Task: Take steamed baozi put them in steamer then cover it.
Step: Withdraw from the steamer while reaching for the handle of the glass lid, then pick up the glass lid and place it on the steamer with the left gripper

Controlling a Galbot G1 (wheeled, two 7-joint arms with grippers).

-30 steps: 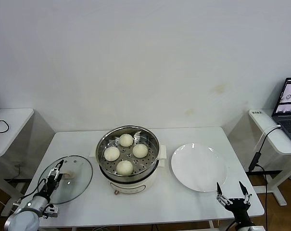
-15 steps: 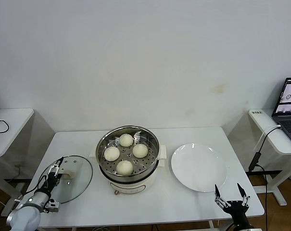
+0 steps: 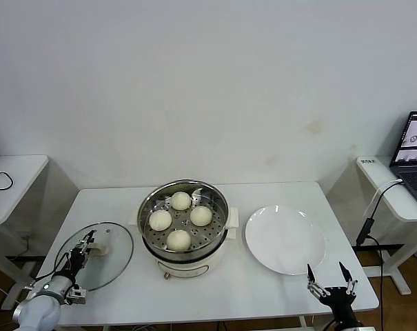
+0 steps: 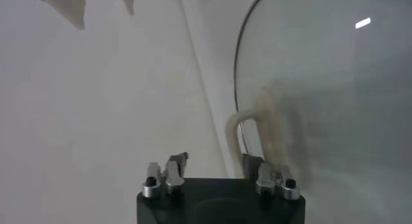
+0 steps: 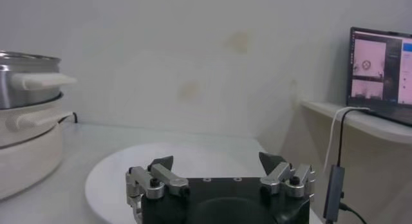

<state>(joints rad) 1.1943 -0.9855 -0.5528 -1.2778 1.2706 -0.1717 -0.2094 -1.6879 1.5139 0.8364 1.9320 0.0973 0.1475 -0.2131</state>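
The steamer (image 3: 220,210) stands on its cream pot base (image 3: 194,264) at the table's middle. It holds four baozi: one at the back (image 3: 180,201), one at the right (image 3: 200,216), one at the left (image 3: 160,220) and one at the front (image 3: 178,239). The glass cover (image 3: 115,258) lies flat on the table to its left, with its cream handle (image 3: 102,247) up. My left gripper (image 3: 83,247) is open and low over the cover. In the left wrist view the handle (image 4: 265,130) is just ahead of the gripper (image 4: 215,167), near one finger (image 4: 174,170). My right gripper (image 3: 329,284) is open and empty at the front right.
A flat white plate (image 3: 285,239) lies right of the steamer, just beyond my right gripper; it also shows in the right wrist view (image 5: 116,180). A side table with a laptop (image 3: 415,148) and a hanging cable stands at the far right. Another small table (image 3: 12,181) is at the left.
My left gripper has sunk a little lower over the cover, closer to its handle. My right gripper has barely moved. The steamer, baozi and cover have not moved.
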